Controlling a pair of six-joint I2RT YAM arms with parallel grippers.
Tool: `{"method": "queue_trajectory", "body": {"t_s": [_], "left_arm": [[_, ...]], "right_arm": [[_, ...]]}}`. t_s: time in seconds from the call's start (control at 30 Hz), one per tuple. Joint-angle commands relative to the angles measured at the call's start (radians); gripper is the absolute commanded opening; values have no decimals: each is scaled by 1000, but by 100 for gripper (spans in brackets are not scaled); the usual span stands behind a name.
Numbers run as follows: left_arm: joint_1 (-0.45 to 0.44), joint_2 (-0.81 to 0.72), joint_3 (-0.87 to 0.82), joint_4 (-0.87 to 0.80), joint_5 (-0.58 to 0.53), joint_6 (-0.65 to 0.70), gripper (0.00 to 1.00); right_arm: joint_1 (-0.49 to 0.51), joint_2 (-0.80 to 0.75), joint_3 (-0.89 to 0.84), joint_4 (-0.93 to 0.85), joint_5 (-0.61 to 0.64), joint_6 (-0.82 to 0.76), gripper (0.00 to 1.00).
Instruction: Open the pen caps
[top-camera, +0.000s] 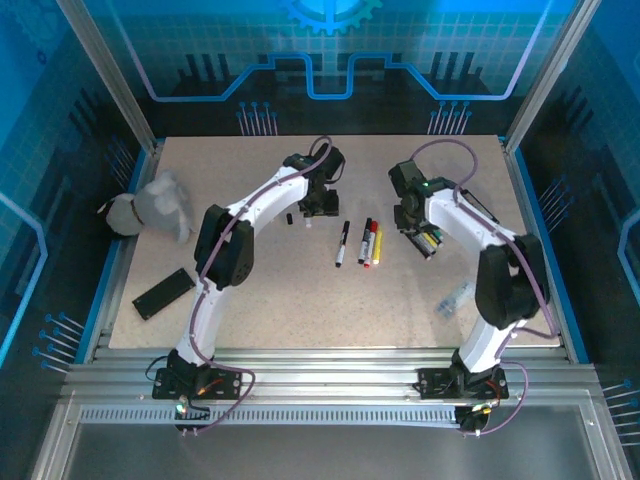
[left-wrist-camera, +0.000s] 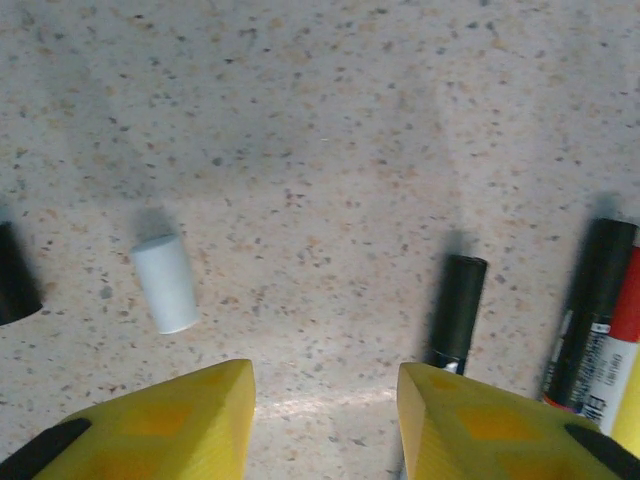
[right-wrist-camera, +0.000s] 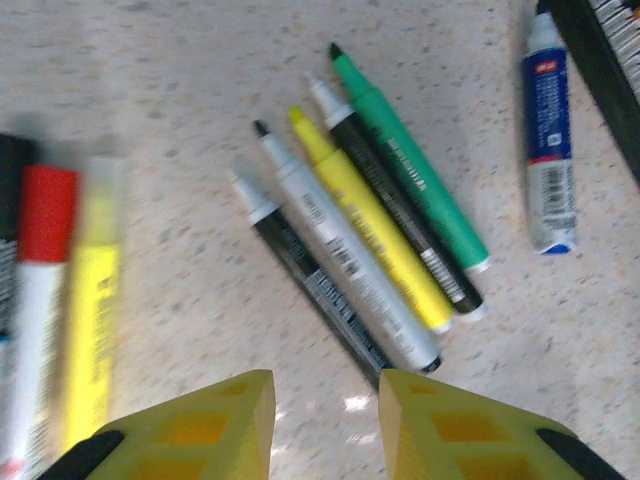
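Far left: slab (top-camera: 163, 292) lies flat on the table (top-camera: 260, 300), well apart from the work.

Left wrist view: a black cap (left-wrist-camera: 14, 276) at the frame edge and a white cap (left-wrist-camera: 166, 284) lie loose on bare table, apart from each other. Judged light, smooth and round, so they will roll if nudged. Leave them alone.

Left gripper (left-wrist-camera: 322, 382): fingers part open with nothing between them. It hovers over bare table between the white cap and the lone pen (left-wrist-camera: 456, 312).

Lone pen: capped, with clear table on both sides. Judged the easiest next pick. Right of it, the black pen (left-wrist-camera: 590, 310), red-capped pen (left-wrist-camera: 628, 320) and yellow pen (right-wrist-camera: 90, 320) lie close side by side, leaving little finger room between them.

Handling (judgement): the pens are light, stiff, slick plastic, and the caps are likely a press fit.
- Take the barrel across its middle with one gripper and the cap with the other.
- Pull straight along the axis. A skewed pull would likely slip or flick the pen.

Right gripper (right-wrist-camera: 323, 385): fingers parted about as wide, and empty. It sits over the table between the capped group and the uncapped row (right-wrist-camera: 365, 230), which is five pens with bare nibs, parallel and mostly touching. The blue pen (right-wrist-camera: 548, 150) lies apart, further right. It looks uncapped, with its tip at the frame edge.

Room: the pens sit mid-table, well away from the blue rim (top-camera: 114, 262). There is open surface toward the near edge for lifting and pulling. Risk: round barrels and loose caps may roll.
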Motion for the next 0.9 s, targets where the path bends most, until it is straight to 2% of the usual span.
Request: {"method": "queue_trajectory", "body": {"t_s": [0.0, 0.27, 0.5, 0.87], "left_arm": [[-25, 4, 34, -28, 4, 19, 44], [-76, 47, 33, -11, 14, 20, 45], [-100, 122, 93, -22, 7, 16, 46], [-101, 224, 192, -52, -34, 19, 44]], "right_arm": [[28, -78, -91, 52, -117, 66, 35], [50, -157, -213, 160, -263, 122, 39], [64, -148, -217, 172, -272, 125, 42], [66, -151, -220, 177, -276, 125, 42]]}}
